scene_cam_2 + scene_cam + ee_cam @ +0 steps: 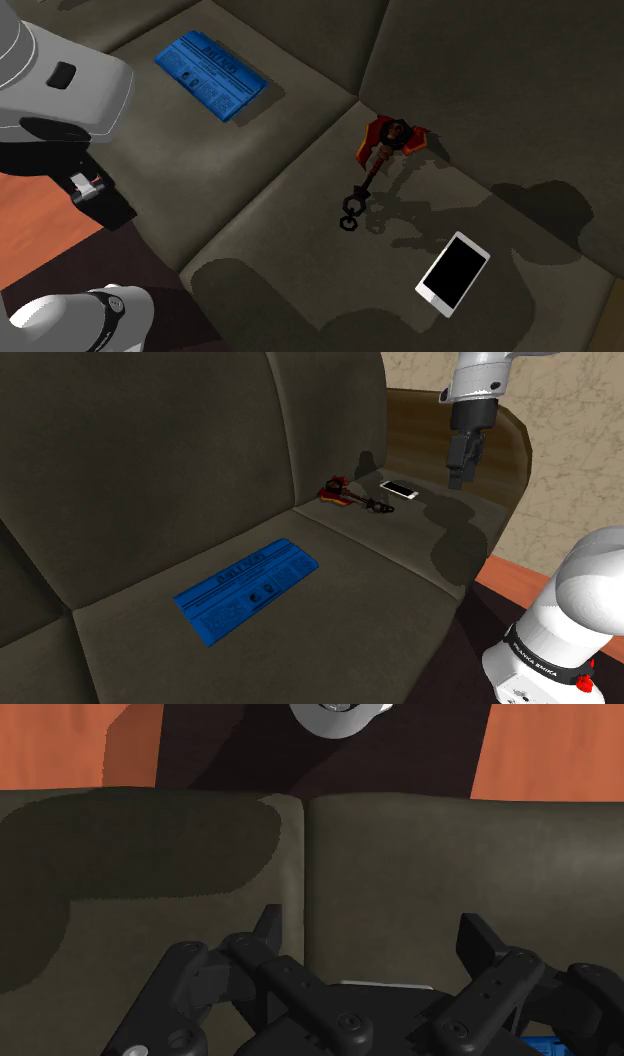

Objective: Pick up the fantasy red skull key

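Shoulder view: the tool (458,474) hangs in the air, well above the seat at the armrest end of the dark sofa (150,472). It points down. In the wrist view the tool (372,932) has its two black fingers standing wide apart, and only sofa cushion shows between them, so it carries nothing.

The first thing out from the tool is a white phone (398,489) with a black screen, lying flat on the seat. Just past the phone, toward the shoulder view's left and close to the backrest, lies the red skull key (350,498). As I read it, the key is down and to the left of the tool, with the phone roughly between them.

The second exterior view gives the lie of the key (378,165) best. It is flat on the cushion, with its red head toward the backrest and its dark shaft running away to a ring end that points roughly toward the seat's front edge. It is clear of the phone. The tool will likely need to shift over the shaft and close across it, not along it.

Well apart, on the next seat cushion, lies a flat blue printed newspaper (248,590).
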Motion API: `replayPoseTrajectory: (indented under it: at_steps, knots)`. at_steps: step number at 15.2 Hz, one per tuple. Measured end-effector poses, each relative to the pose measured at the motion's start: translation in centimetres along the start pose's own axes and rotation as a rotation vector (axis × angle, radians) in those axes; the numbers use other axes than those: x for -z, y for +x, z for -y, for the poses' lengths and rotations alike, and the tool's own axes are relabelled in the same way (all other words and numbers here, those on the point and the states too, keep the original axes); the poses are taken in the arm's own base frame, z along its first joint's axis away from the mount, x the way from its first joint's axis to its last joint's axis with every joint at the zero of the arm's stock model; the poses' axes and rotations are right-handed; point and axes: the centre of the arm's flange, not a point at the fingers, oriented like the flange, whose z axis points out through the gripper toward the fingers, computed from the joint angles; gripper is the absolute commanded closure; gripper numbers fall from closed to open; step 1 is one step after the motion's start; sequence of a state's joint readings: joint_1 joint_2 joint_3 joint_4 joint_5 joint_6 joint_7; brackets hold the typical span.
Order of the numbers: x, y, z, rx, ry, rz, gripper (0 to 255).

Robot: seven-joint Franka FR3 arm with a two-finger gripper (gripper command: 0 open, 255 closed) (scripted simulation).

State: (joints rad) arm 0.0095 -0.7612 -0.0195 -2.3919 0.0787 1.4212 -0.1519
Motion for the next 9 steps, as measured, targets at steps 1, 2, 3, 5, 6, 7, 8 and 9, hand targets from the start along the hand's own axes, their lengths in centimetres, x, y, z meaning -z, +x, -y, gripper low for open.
replayPoseTrajectory:
  at_steps: [1,2,3,5,6,7,8,9]
  knots:
    - [0.0,0.0,0.0,0.000,0.000,0.000,0]
    - [-0.3,0.4,-0.3,0.003,-0.002,-0.003,0]
    - [-0.4,1.1,-0.7,0.007,-0.006,-0.009,0]
    - [-1.5,2.8,-1.7,0.017,-0.015,-0.022,0]
    - [-2.1,3.7,-2.4,0.022,-0.019,-0.030,0]
    - [-2.4,4.4,-2.9,0.028,-0.024,-0.039,0]
    - [-2.8,5.3,-3.5,0.033,-0.029,-0.047,0]
    - [-3.0,6.3,-4.2,0.039,-0.034,-0.055,0]
